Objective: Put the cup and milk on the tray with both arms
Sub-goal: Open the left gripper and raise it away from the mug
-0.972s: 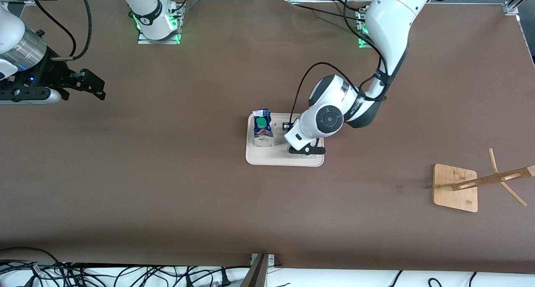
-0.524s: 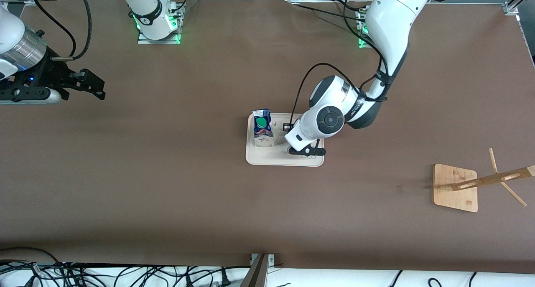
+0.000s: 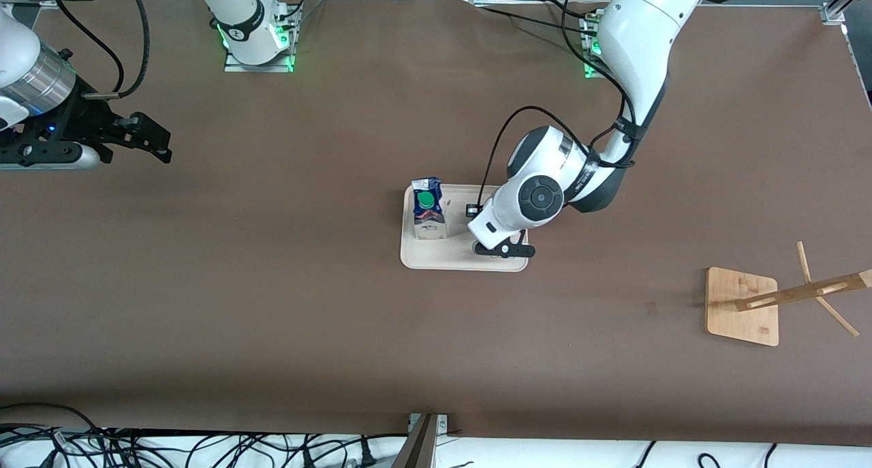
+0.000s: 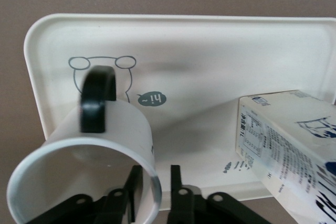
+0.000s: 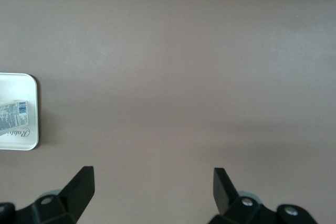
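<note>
Cup point(image 4: 100, 145) and milk point(image 3: 428, 212) — both on tray point(image 3: 436, 257)

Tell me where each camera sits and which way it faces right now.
Front view: high across the table, facing the arms' bases, looking down on the tray with the milk; both arms show, left gripper over the tray, right gripper waiting toward the right arm's end.
Left wrist view: on the left wrist, looking down past its jaws, which straddle the wall of the cup, slightly apart.
Right wrist view: on the right wrist, looking down on the brown table; its open jaws show.
Shared: tray and milk appear in all three.
</note>
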You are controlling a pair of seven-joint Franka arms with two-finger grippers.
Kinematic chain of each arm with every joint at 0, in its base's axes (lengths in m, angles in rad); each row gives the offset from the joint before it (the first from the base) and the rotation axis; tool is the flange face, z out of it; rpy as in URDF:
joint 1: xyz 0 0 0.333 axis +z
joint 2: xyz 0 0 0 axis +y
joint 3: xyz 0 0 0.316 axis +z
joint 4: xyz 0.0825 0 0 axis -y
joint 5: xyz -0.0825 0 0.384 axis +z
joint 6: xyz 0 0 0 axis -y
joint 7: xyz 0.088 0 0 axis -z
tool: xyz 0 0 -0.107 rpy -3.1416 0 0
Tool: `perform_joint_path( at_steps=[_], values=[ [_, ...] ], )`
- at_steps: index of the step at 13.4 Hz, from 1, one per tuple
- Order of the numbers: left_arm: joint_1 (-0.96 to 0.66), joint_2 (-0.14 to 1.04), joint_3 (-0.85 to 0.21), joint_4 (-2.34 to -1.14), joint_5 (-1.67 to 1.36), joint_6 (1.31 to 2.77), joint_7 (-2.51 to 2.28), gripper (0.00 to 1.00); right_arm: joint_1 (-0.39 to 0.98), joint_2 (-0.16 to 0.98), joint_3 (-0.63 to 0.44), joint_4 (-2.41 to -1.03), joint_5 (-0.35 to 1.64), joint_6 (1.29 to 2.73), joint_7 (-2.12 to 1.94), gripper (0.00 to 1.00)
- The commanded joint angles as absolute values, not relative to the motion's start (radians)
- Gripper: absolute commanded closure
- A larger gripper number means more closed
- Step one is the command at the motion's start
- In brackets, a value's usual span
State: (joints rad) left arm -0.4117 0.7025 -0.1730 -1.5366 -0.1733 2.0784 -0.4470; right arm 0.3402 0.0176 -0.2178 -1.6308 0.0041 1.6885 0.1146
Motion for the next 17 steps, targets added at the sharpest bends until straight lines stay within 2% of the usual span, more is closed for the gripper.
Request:
perform_joint_path(
  at_steps=[1,5,11,15,17],
  values=[
    [-0.42,0.683,-0.163,-1.526,-0.149,2.054,-0.439,0.0,0.336,0.017,-0.218,-1.614,0.023,1.669,0.115,0.0],
    [-0.394,0.557,-0.135,-1.526,-0.15,1.91,-0.439,0.0,0.336,0.017,-0.219,-1.614,0.023,1.669,0.115,0.0],
    [-0.223,0.364,-0.124,-1.512,-0.147,1.758,-0.391,0.0,0.336,0.017,-0.219,-1.614,0.023,1.669,0.114,0.0],
    [-0.2,0.267,-0.058,-1.511,0.081,1.703,-0.198,0.0,0.336,0.017,-0.219,-1.614,0.023,1.669,0.112,0.0],
    [-0.141,0.258,-0.06,-1.424,0.11,1.603,-0.19,0.0,0.336,0.017,-0.219,-1.614,0.023,1.669,0.114,0.0]
  ],
)
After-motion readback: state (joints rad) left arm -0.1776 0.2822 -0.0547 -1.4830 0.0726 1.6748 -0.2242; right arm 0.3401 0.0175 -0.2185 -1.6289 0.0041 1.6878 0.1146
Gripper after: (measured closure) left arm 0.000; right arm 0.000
